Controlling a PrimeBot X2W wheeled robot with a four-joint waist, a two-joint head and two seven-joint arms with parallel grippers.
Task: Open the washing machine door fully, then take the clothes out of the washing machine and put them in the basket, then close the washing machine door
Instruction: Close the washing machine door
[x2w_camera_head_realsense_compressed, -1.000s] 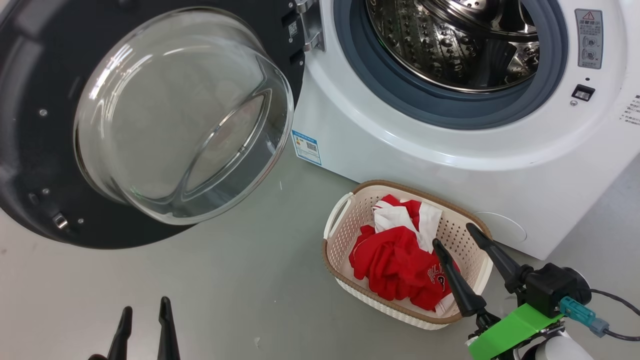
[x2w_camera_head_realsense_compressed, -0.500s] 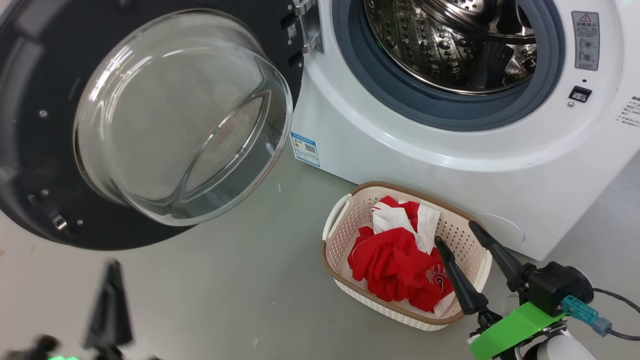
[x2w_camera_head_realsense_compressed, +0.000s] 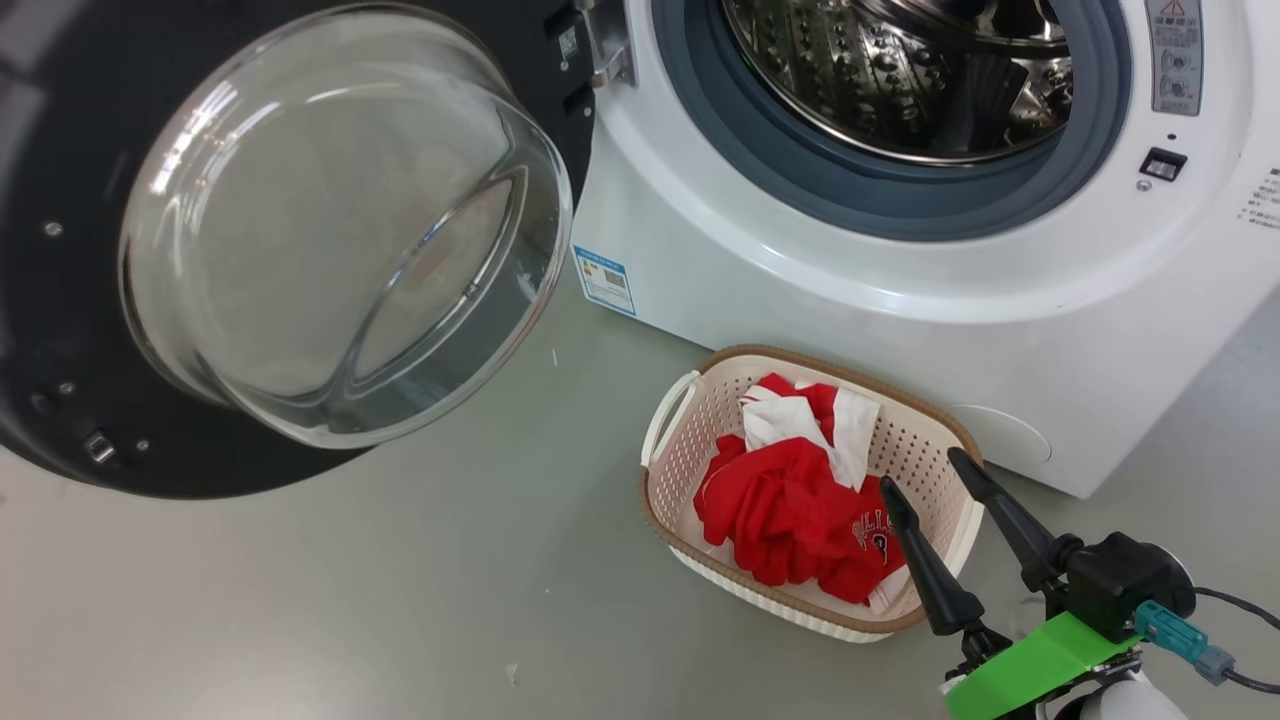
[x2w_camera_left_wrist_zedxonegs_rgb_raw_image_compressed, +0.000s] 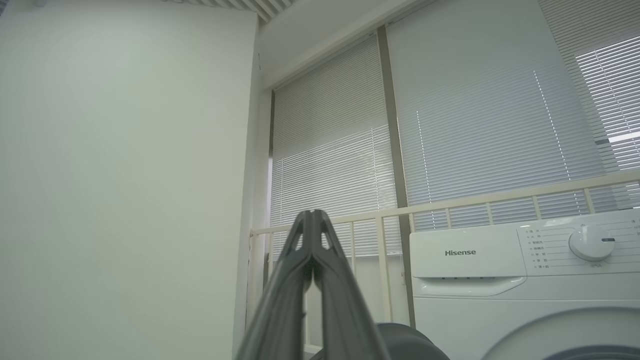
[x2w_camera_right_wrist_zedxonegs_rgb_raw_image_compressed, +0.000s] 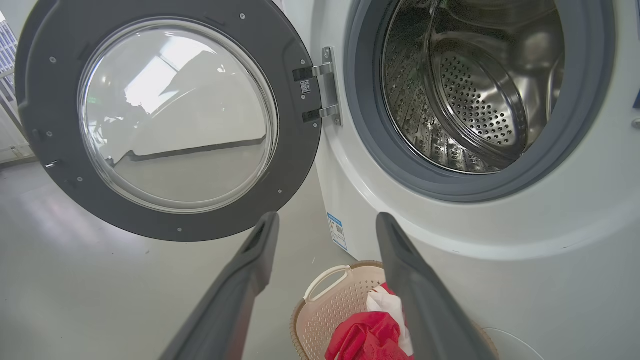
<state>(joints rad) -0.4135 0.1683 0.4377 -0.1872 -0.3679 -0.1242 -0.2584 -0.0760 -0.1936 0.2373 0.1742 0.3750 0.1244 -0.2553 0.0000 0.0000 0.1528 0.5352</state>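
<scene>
Claws differ: the left claw (x2w_camera_left_wrist_zedxonegs_rgb_raw_image_compressed: 312, 214) has its two dark fingers pressed tip to tip with nothing between them, pointing up toward window blinds (x2w_camera_left_wrist_zedxonegs_rgb_raw_image_compressed: 475, 125) above the top of the washing machine (x2w_camera_left_wrist_zedxonegs_rgb_raw_image_compressed: 525, 270). The right claw (x2w_camera_head_realsense_compressed: 920, 475) stands wide and empty, its fingers raised over the near right corner of the basket (x2w_camera_head_realsense_compressed: 690, 440), one tip above the cloth and the other above the brown rim. The basket, cream and perforated with a white side handle, sits on the grey floor (x2w_camera_head_realsense_compressed: 400, 580) just in front of the washing machine. The clothes (x2w_camera_head_realsense_compressed: 790, 510) lie bunched inside it, bright red with white trim and a small printed logo. Behind, the grey rubber ring (x2w_camera_head_realsense_compressed: 760, 170) frames the bare steel drum (x2w_camera_head_realsense_compressed: 900, 70), and a blue label (x2w_camera_head_realsense_compressed: 603, 280) sits low on the white front. The washing machine door (x2w_camera_head_realsense_compressed: 200, 450) hangs swung wide open to the left on its hinge, its glossy black rim around a bulging clear glass bowl (x2w_camera_head_realsense_compressed: 330, 230).
</scene>
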